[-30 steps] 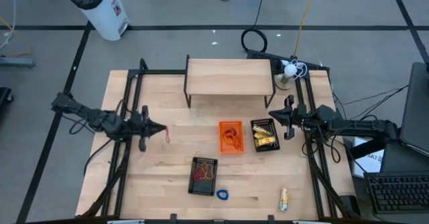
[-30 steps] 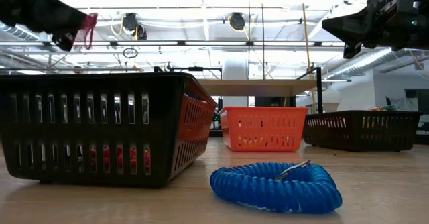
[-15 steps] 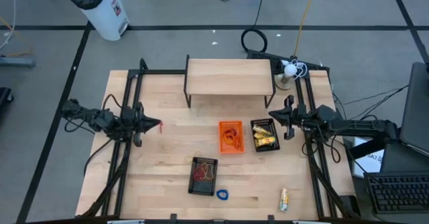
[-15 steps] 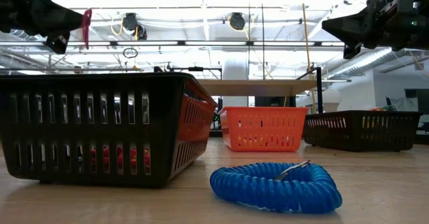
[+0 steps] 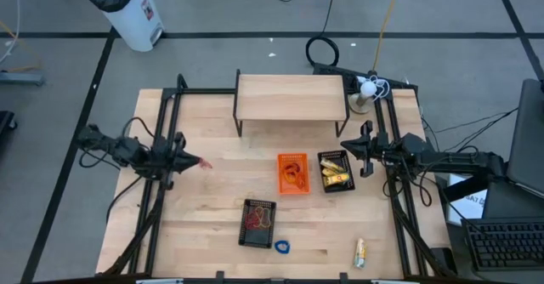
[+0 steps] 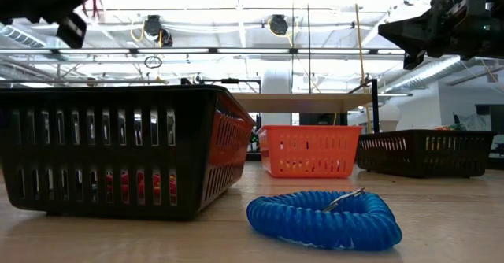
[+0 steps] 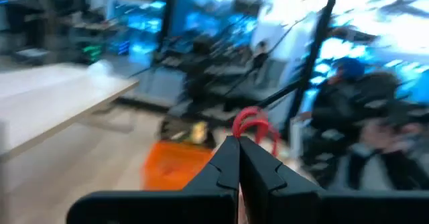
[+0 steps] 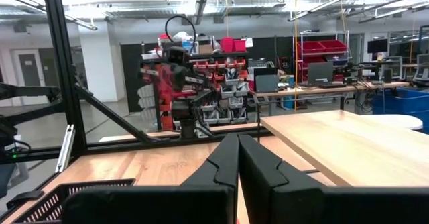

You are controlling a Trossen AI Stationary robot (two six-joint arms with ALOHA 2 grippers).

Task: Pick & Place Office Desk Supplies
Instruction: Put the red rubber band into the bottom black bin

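The left hand (image 5: 191,160) is held raised over the left part of the surface (image 5: 212,233), clenched on a red rubber band (image 5: 203,162) whose loops stick out just past its fingertips; in the left wrist view the band (image 7: 253,125) is seen pinched at the very tip of the closed fingers. The step in hand is judged to be the carry of this band toward a basket. To the right of that hand, and nearer the front edge, stands the black basket (image 5: 258,223), in which red and orange loops can be made out; just beside it a blue coiled cord (image 5: 281,247) lies on the bare wood. Farther right stand the orange basket (image 5: 293,173), holding orange loops, and the second black basket (image 5: 336,171), holding yellow packets. A yellow packet (image 5: 359,252) lies loose near the front right corner.

For the carry to go well, the pinch should be kept firm, since so little of the band is gripped, and the hand should be brought squarely over the chosen basket before anything is let go; which basket is meant cannot be told.

The right hand (image 5: 347,147) waits just beside the second black basket, its fingers closed on nothing.
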